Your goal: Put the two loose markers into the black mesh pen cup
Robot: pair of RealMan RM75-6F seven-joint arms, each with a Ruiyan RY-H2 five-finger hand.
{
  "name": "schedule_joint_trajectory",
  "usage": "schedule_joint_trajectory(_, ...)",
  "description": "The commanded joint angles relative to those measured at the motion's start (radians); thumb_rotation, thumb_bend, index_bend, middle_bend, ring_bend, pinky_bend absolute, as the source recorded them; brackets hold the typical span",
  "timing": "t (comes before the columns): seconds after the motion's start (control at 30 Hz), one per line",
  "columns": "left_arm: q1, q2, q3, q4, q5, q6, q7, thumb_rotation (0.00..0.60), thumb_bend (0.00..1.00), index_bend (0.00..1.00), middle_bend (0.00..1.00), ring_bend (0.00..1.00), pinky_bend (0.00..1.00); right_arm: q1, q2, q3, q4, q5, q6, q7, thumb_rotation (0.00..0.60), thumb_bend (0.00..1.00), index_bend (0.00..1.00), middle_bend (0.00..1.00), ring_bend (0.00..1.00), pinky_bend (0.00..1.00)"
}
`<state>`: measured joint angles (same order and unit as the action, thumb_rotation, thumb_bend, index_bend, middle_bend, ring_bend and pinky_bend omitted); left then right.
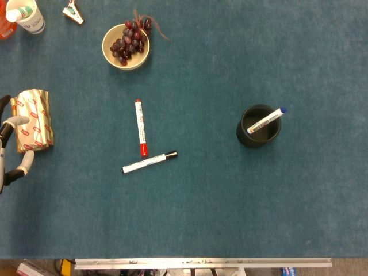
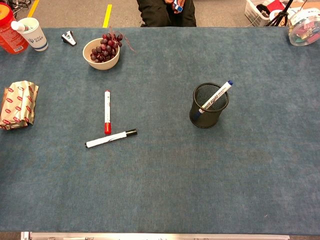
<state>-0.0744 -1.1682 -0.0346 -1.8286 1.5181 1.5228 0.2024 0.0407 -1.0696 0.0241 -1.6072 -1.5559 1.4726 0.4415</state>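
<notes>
Two loose markers lie on the blue table cover left of centre. The red-capped marker lies lengthwise, cap toward me. Just below it, the black-capped marker lies slanted, and their ends are close together. The black mesh pen cup stands upright to the right with a blue-capped marker leaning inside. My left hand shows only at the left edge of the head view, fingers apart and holding nothing, far from the markers. My right hand is out of sight.
A bowl of grapes sits behind the markers. A gold-and-red packet lies at the left edge beside my left hand. A paper cup, an orange container and a clip stand at the back left.
</notes>
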Motion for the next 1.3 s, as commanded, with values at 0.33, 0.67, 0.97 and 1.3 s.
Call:
schedule_joint_trajectory(0.33,0.004,0.006,0.007,-0.006,0.003,-0.001,-0.004,0.6,0.27,0.31,0.08,0.0,0.0,0.055,-0.037,-0.014,0.036,-0.045,-0.062,0.181,0.6,0.0,0.33,0.28,0.13,0.16)
schedule_joint_trajectory(0.67,0.009,0.015,0.015,-0.002,0.013,0.001,0.001,0.6,0.27,0.31,0.08,0.0,0.0,0.126,-0.165,0.003,0.172,-0.037,-0.128,0.444,0.6,0.0,0.33,0.33,0.15,0.17)
schedule_joint_trajectory(0.97,0.01,0.019,0.016,-0.012,0.017,0.001,-0.001,0.6,0.27,0.31,0.08,0.0,0.0,0.204,-0.308,0.006,0.312,-0.055,-0.199,0.461,0.6,0.0,0.33,0.35,0.16,0.18)
schedule_joint_trajectory(1.3,0.014,0.029,0.018,-0.021,0.011,-0.003,-0.011,0.6,0.27,0.31,0.08,0.0,0.0,0.273,-0.449,-0.013,0.449,-0.069,-0.262,0.469,0.6,0.0,0.33,0.35,0.16,0.18)
